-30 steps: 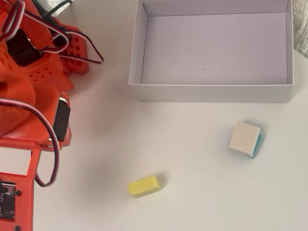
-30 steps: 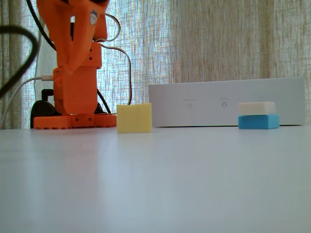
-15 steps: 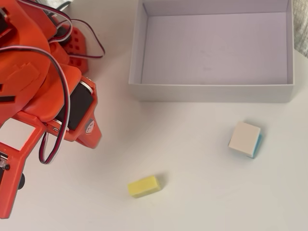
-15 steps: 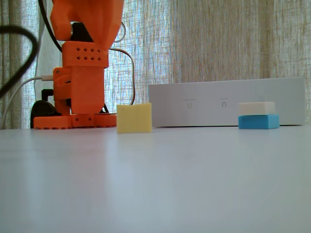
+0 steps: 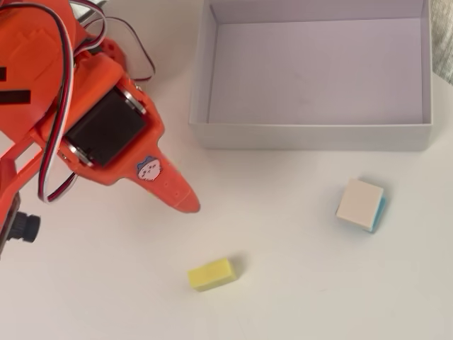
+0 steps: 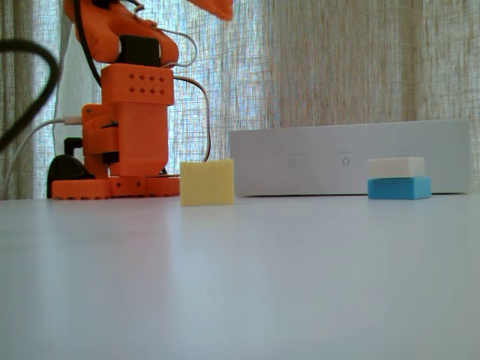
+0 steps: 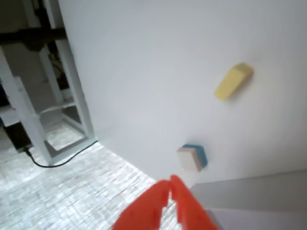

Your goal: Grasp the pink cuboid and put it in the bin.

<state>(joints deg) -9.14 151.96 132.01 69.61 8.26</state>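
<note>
My hand [image 7: 169, 184] is raised well off the surface [image 5: 297, 283], fingers pressed tip to tip with nothing between them - clenched and empty, as the wrist view shows it. From overhead the closed tip [image 5: 185, 202] points down-right, over bare surface.

Nearest to it is the yellow block [image 5: 211, 274], just below the tip in that view. Further right sits the teal block [image 5: 361, 204] with the pink cuboid on top. Beyond both is the bin [image 5: 311, 134], its floor bare.

The pink cuboid - I can see it. It's not in the bin, but on top of the teal block, and the wrist view shows it too. My own arm covers the left part of the overhead view, but not the cuboid.

Going by its looks, I'd expect a small, light block, probably foam-like: matte enough not to slip, soft enough to give under a hard squeeze, and unlikely to break. I'd open wide, come straight down, close across its two narrow sides near the middle, and press only until it holds - no more.
</note>
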